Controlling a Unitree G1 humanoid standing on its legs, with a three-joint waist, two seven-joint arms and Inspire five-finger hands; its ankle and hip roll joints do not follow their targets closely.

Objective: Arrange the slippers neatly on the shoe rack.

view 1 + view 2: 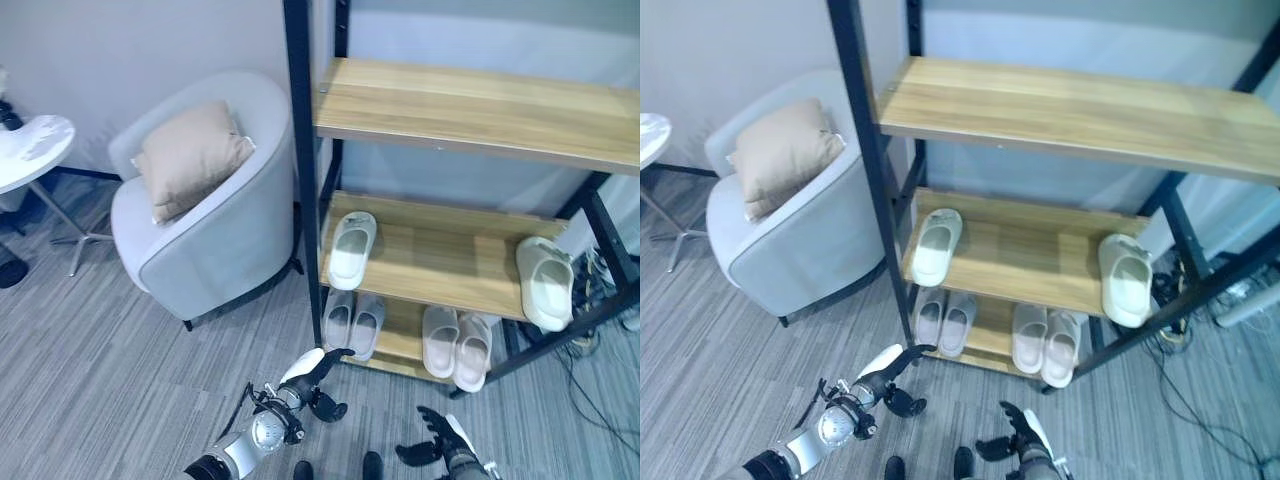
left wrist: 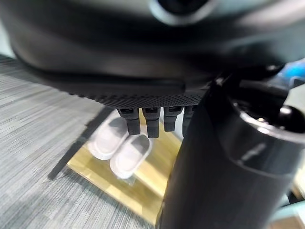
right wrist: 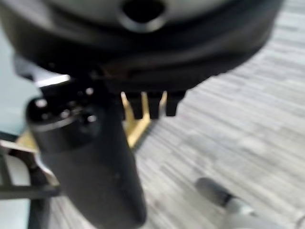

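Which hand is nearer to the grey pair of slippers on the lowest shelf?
Left. The left hand hovers just in front of the grey pair; the right hand is lower and off to the right.

Shoe rack [image 1: 470,100] shelves of matt pale wood on black metal posts; slippers [image 1: 352,248] smooth, matt; armchair [image 1: 215,240] grey cloth.

Six pale slippers [image 1: 352,249] lie on the shoe rack [image 1: 470,110]: two middle, four bottom.

Wooden shoe rack [image 1: 470,105] with a black frame: top shelf bare, middle shelf has one white slipper [image 1: 352,249] at each end [image 1: 546,282], bottom shelf holds a grey pair [image 1: 353,322] and a pink pair [image 1: 456,345].
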